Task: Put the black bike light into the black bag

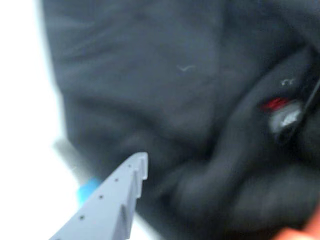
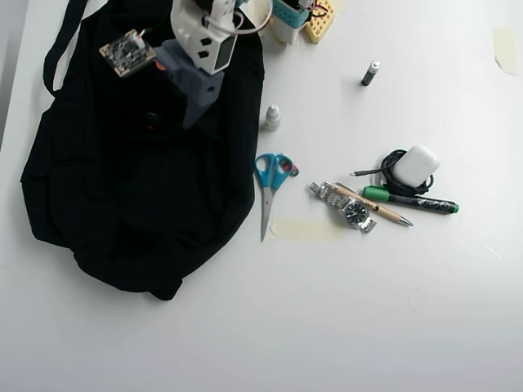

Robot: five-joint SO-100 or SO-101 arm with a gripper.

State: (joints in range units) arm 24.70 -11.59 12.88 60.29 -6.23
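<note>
Over black bag (image 2: 122, 196), fingers (image 1: 131, 186), bike light (image 1: 284, 116), no legible writing

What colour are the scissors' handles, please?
Blue, with a red inner ring: the metal-bladed scissors, clearest in the overhead view.

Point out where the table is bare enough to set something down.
In the overhead view, the broad strip of table below the black bag, scissors and watch is bare. So is the patch right of the small battery, above the white charger. The middle right is crowded.
</note>
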